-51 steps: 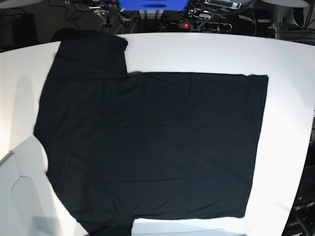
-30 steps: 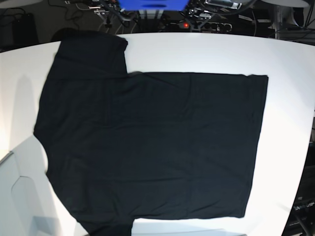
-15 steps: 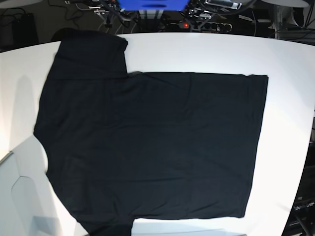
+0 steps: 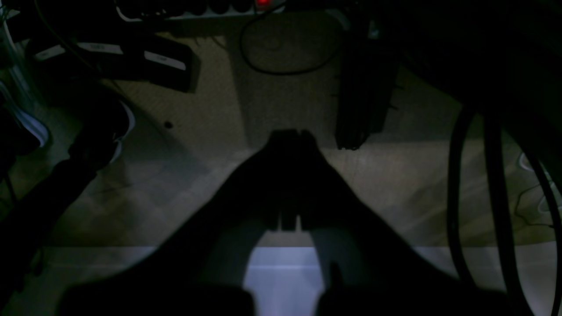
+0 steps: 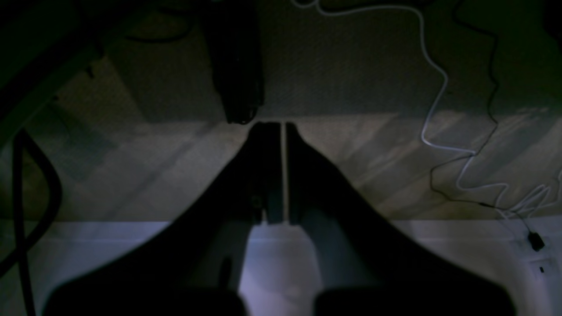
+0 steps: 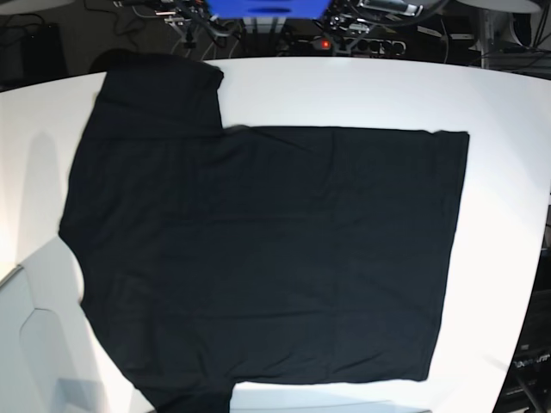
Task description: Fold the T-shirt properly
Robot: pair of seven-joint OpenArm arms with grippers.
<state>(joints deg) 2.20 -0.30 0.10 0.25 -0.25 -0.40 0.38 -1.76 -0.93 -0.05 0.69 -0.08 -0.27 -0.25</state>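
The black T-shirt (image 6: 267, 258) lies flat and spread out on the white table (image 6: 508, 112). Its body fills the middle, one sleeve points to 11 o'clock, and the straight hem is at 3 o'clock. The left gripper (image 4: 290, 136) hangs over the floor (image 4: 210, 118), its jaws pressed together, holding nothing. The right gripper (image 5: 283, 127) does the same, with just a thin slit between its jaws. Both wrist views are dark, so the cables (image 5: 443, 101) on the floor look dim
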